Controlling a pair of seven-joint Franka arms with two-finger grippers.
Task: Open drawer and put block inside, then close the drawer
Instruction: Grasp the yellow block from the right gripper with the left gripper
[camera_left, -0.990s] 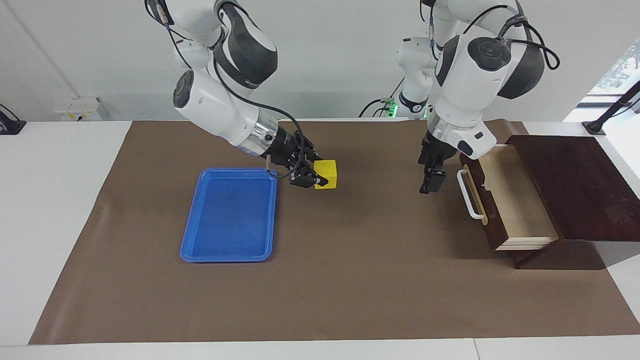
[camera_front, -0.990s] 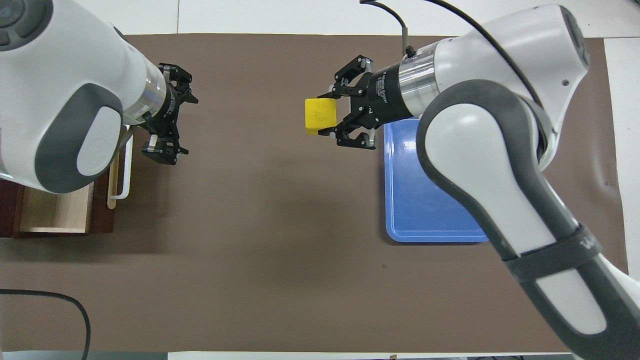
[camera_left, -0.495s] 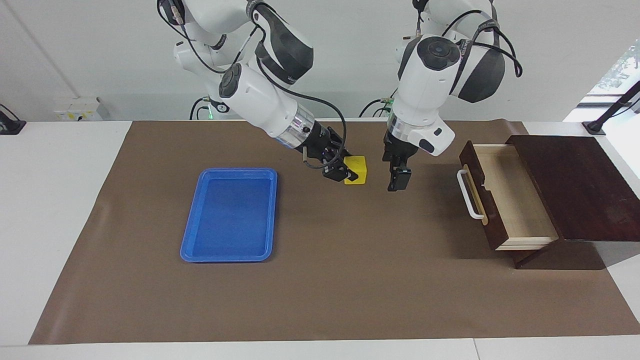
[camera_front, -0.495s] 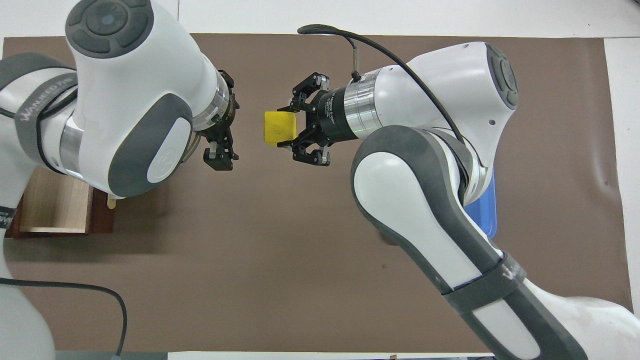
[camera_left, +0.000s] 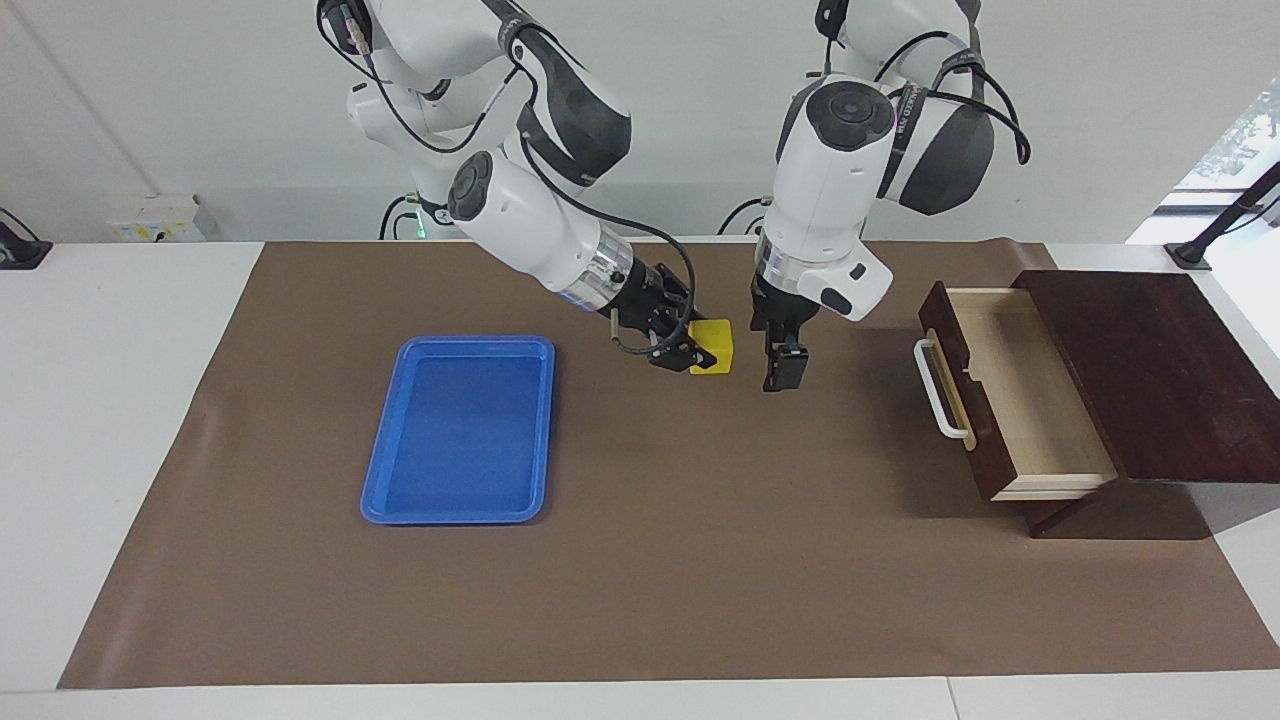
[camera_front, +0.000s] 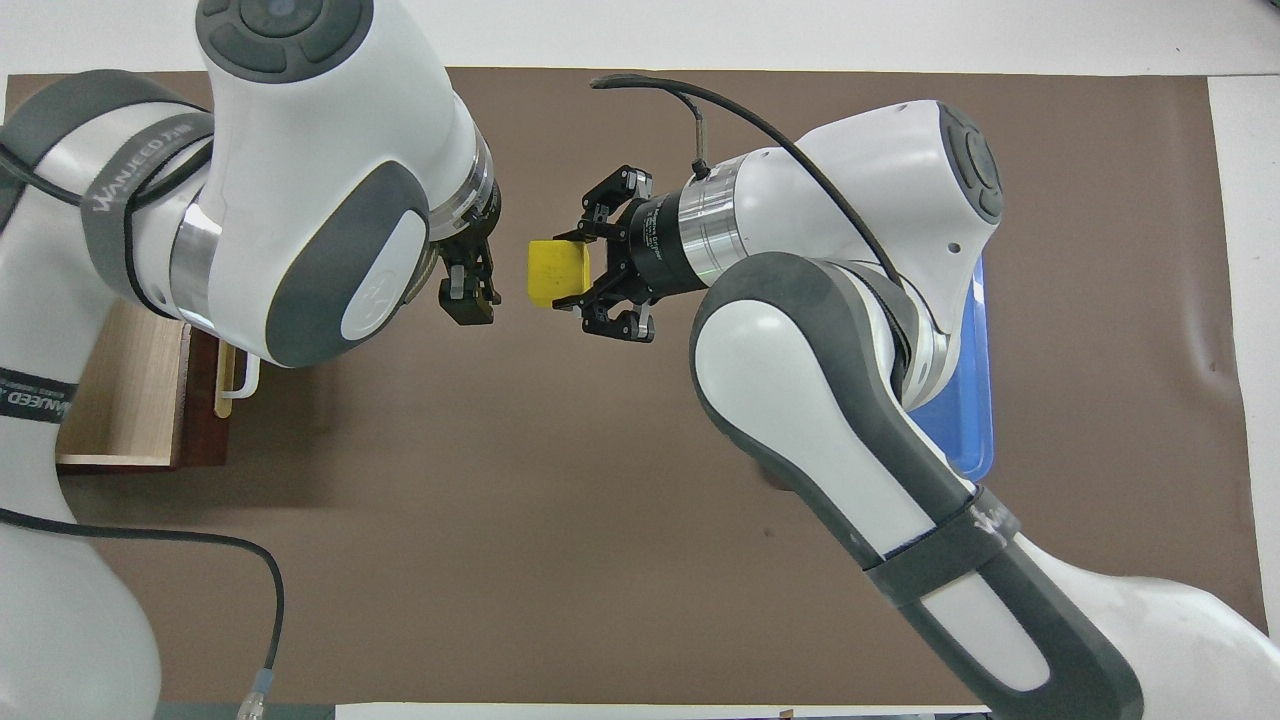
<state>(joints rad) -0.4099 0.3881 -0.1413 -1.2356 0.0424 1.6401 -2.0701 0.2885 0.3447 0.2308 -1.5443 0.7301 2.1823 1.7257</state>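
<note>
My right gripper (camera_left: 698, 345) is shut on the small yellow block (camera_left: 714, 345) and holds it above the brown mat, between the blue tray and the drawer; the block also shows in the overhead view (camera_front: 558, 272) in the right gripper (camera_front: 572, 272). My left gripper (camera_left: 781, 350) hangs open and empty close beside the block, on the drawer's side, with a small gap; it shows in the overhead view (camera_front: 476, 262). The dark brown drawer (camera_left: 1030, 395) is pulled open at the left arm's end, its pale inside empty and its white handle (camera_left: 938, 392) free. The left arm partly covers the drawer (camera_front: 120, 395) from overhead.
The flat blue tray (camera_left: 455, 430) lies empty on the mat toward the right arm's end, partly under the right arm in the overhead view (camera_front: 968, 390). The dark wooden box (camera_left: 1150, 370) holds the drawer. The brown mat (camera_left: 700, 560) covers the table.
The right gripper has carried the block from beside the tray toward the left arm's end. The left gripper has moved from the drawer handle to close beside the block.
</note>
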